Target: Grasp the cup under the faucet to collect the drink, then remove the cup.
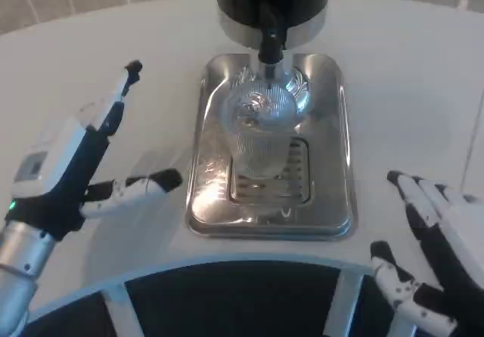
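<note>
A clear ribbed plastic cup (pixel 260 125) stands upright on the steel drip tray (pixel 333 201), right below the black faucet (pixel 271 38) of the dark dispenser (pixel 272 1). My left hand (pixel 87 159) hovers to the left of the tray, fingers spread, holding nothing, one finger pointing up and the thumb reaching toward the tray's edge. My right hand (pixel 431 254) sits low at the right front, fingers apart and empty, well clear of the cup.
The tray has a slotted grate (pixel 299 174) under the cup. White table (pixel 408 88) surrounds the tray. A dark curved frame (pixel 227 292) with white struts runs along the bottom of the picture.
</note>
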Available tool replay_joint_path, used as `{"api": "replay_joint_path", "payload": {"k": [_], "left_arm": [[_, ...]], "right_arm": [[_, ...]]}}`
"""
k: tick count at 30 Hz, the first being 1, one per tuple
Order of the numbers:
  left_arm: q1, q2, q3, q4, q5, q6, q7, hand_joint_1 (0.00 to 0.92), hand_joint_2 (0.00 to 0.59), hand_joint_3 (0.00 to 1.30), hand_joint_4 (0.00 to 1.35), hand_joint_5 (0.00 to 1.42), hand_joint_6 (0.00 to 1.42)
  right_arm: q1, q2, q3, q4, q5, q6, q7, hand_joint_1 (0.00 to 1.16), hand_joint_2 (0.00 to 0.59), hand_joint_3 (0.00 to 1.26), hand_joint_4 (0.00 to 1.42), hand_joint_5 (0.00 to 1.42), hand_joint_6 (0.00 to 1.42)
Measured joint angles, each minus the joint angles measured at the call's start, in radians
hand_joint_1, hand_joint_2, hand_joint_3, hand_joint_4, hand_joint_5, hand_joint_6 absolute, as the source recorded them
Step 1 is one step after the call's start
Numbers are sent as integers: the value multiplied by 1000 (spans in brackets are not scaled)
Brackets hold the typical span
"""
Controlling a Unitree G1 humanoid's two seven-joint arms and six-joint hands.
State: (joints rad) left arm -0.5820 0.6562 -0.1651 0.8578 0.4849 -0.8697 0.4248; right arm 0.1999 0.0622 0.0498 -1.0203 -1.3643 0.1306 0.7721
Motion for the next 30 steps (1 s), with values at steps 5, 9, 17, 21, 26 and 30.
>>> {"api": "replay_joint_path", "payload": {"k": [5, 9, 17, 21, 26, 30], "left_arm": [[119, 33, 28, -126, -1, -8, -48, 62, 46, 0, 0, 99, 163], [235, 68, 67, -251, -3, -8, -90, 61, 50, 0, 0, 100, 164], [374, 104, 125, -379, -8, -8, -168, 61, 52, 0, 0, 103, 164], [410, 107, 155, -418, -11, -8, -189, 61, 53, 0, 0, 100, 164], [431, 107, 173, -448, -13, -6, -223, 53, 55, 0, 0, 102, 163], [445, 107, 190, -466, -18, -2, -242, 50, 56, 0, 0, 104, 163]], "right_arm": [[-50, 3, -19, 4, 67, 40, 4, 149, 518, 0, 0, 0, 0], [-132, 6, -60, 29, 210, 131, 12, 136, 517, 0, 0, 0, 0], [-343, -30, -148, 90, 431, 306, 9, 101, 530, 0, 0, 0, 0], [-420, -60, -154, 129, 492, 357, -26, 98, 532, 0, 0, 0, 0], [-474, -81, -131, 173, 555, 396, -77, 95, 533, 0, 0, 0, 0], [-523, -92, -94, 203, 604, 425, -115, 93, 533, 0, 0, 0, 0]]}}
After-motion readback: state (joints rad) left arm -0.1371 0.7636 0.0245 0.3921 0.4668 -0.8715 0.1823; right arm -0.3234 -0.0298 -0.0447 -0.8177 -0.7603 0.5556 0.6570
